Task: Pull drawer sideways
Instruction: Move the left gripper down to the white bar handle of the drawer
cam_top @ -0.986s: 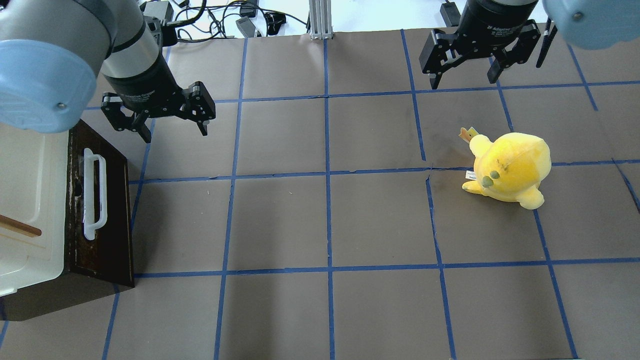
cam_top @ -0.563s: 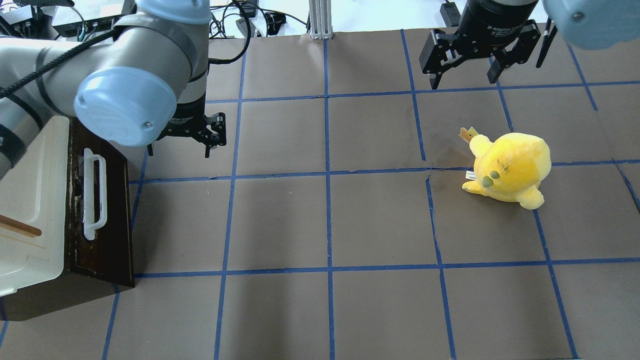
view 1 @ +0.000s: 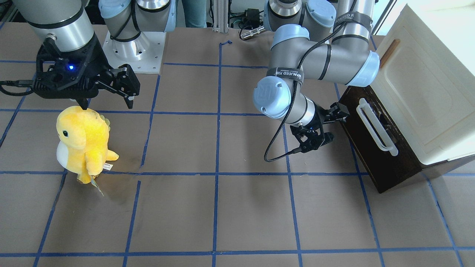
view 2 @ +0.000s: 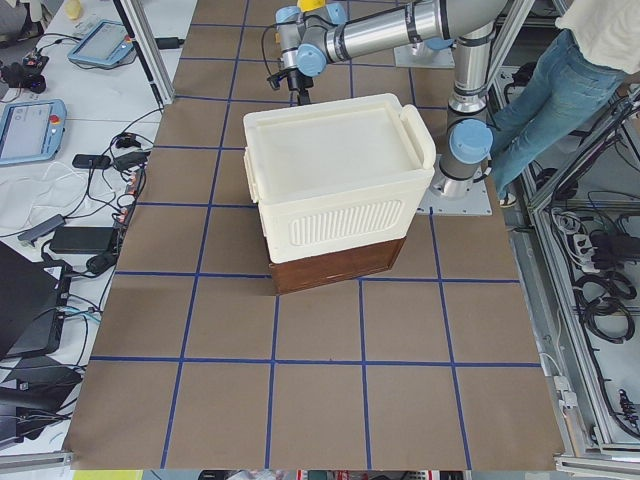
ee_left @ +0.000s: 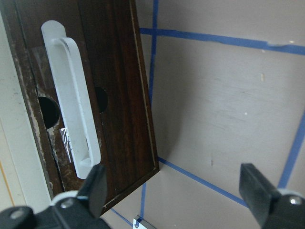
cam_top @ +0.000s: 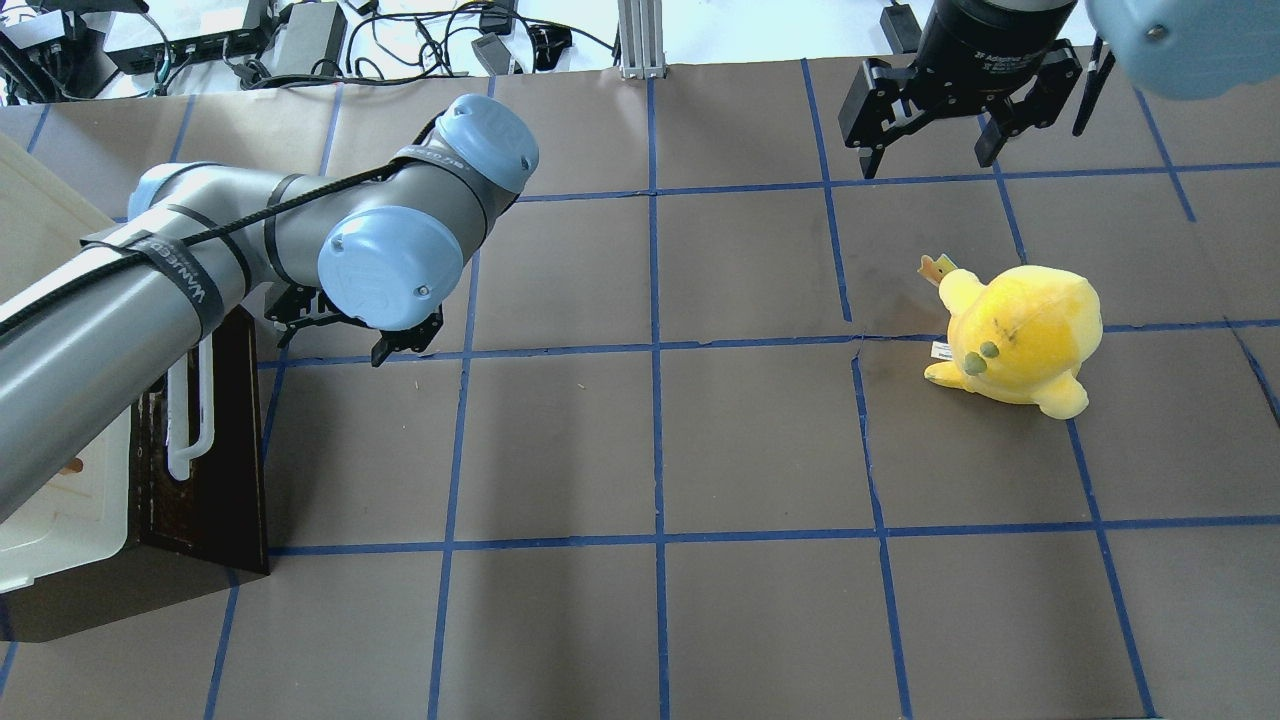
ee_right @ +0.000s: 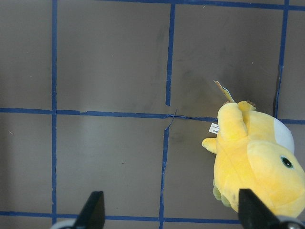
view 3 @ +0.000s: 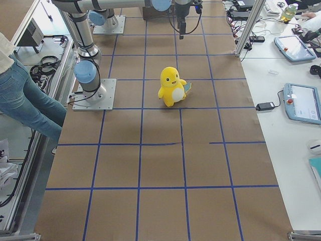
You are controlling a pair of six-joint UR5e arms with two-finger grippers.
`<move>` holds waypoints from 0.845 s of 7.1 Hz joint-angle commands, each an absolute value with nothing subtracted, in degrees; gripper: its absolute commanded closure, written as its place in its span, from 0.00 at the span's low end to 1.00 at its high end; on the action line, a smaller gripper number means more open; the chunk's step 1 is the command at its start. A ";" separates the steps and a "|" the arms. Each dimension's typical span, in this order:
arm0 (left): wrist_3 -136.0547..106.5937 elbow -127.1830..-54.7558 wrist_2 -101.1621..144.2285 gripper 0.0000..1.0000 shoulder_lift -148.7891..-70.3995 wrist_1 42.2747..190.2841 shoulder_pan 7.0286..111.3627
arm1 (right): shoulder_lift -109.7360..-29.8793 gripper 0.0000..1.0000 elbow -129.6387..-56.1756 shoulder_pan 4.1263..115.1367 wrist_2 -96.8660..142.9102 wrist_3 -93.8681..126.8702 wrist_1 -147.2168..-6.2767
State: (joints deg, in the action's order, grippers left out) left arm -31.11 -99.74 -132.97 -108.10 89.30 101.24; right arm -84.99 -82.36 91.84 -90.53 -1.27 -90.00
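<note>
The dark brown drawer (cam_top: 220, 470) sits under a cream cabinet at the table's left edge. Its white bar handle (cam_top: 189, 425) faces the table's middle. Both also show in the front view, drawer (view 1: 371, 148) and handle (view 1: 375, 126). My left gripper (cam_top: 345, 338) is open and turned sideways towards the drawer front, close to the handle's far end without touching it. In the left wrist view the handle (ee_left: 71, 109) lies by the left fingertip (ee_left: 95, 183) of the open gripper (ee_left: 174, 191). My right gripper (cam_top: 928, 140) is open and empty, hovering at the far right.
The cream-white cabinet (view 1: 426, 85) with a small brown handle rests on the drawer's dark base. A yellow plush toy (cam_top: 1015, 335) stands on the right side, below the right gripper (view 1: 107, 100). Brown paper with blue tape lines covers the table.
My left arm has swung forward and down. Its gripper turned from pointing down to pointing sideways at the drawer front and came nearer the handle. The right arm and the plush have not moved.
</note>
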 commanded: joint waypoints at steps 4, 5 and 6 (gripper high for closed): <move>-39.81 -100.98 -149.06 0.00 -114.26 99.23 101.51 | -84.99 0.00 -82.35 91.85 -90.53 -1.23 -90.00; -39.90 -101.07 -151.06 0.00 -114.52 100.36 101.51 | -84.99 0.00 -82.35 91.85 -90.53 -1.23 -90.00; -40.34 -101.51 -154.22 0.00 -115.13 103.24 101.51 | -84.99 0.00 -82.35 91.85 -90.53 -1.23 -90.00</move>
State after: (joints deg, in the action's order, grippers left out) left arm -39.83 -101.11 -150.99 -114.52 100.57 101.51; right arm -84.99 -82.35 91.84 -90.53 -1.23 -90.00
